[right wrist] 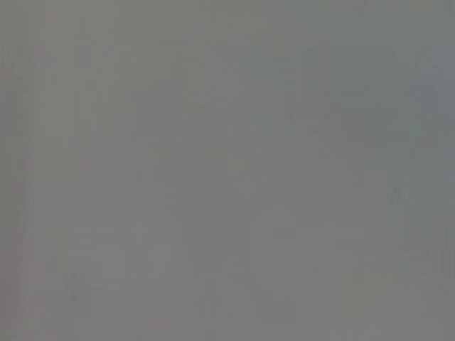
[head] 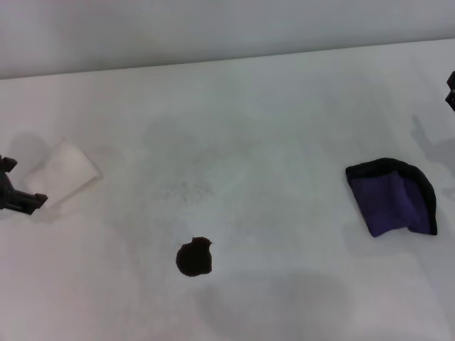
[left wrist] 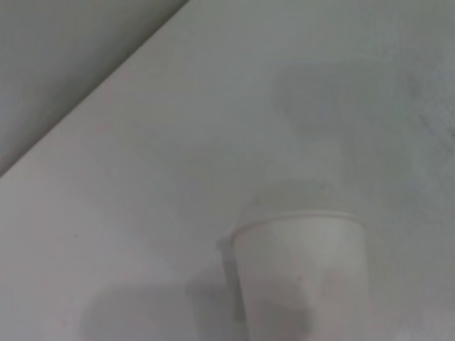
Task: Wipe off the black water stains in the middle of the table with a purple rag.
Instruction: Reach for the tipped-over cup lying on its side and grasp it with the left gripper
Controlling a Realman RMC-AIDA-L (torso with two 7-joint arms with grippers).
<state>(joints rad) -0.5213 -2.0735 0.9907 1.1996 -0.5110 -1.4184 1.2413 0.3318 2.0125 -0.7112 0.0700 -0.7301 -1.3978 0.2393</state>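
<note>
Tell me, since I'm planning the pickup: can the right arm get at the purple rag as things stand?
Probably yes. The purple rag lies in the open on the table, nothing on or against it, and the right gripper sits at that same edge, just beyond the rag.

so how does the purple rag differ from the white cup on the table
The folded deep purple cloth rag with black edging is dark, soft and flat, lying on the robot's right side; the white paper cup is pale and rigid, on the left. The cup sits just beside the left hand; the rag lies well clear of the right hand. Both rest on the white table, apart from the black stain.
</note>
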